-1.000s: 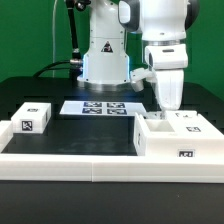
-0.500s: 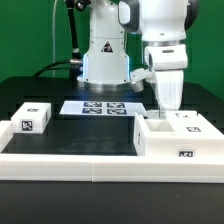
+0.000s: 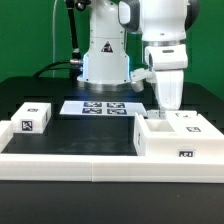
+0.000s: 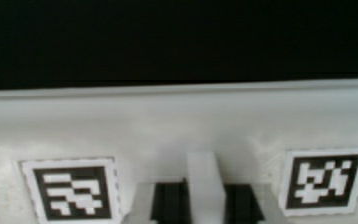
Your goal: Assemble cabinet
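Tool (image 3: 166,107) down in large white plastic tagged cabinet box (image 3: 178,142), exterior view's right of black bench (image 3: 100,135); fingers (image 4: 167,202) pinching its upright wall.

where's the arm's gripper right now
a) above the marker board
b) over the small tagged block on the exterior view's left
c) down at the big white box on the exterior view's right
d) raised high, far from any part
c: the gripper sits at the cabinet box, and the wrist view shows its fingers either side of a thin white wall.
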Action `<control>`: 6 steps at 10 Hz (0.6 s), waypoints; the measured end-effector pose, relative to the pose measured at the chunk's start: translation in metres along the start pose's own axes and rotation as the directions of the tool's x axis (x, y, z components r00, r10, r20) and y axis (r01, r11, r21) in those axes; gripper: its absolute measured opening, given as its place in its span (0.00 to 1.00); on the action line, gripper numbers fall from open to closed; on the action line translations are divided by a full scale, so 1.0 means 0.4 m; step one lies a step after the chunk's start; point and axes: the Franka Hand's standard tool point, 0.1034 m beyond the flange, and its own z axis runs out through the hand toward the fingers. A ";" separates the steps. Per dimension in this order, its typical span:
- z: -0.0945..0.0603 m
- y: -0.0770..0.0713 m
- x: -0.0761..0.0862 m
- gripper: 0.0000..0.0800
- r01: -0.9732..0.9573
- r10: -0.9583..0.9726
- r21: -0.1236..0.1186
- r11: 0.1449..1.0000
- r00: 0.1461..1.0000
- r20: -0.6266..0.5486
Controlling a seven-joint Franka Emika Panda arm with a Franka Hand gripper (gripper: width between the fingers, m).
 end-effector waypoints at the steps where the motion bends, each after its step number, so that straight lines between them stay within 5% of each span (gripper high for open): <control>1: -0.031 0.004 -0.007 0.09 -0.001 0.001 0.004 1.000 1.000 0.020; 6: -0.118 0.044 -0.056 0.09 -0.008 0.008 -0.009 1.000 0.998 0.061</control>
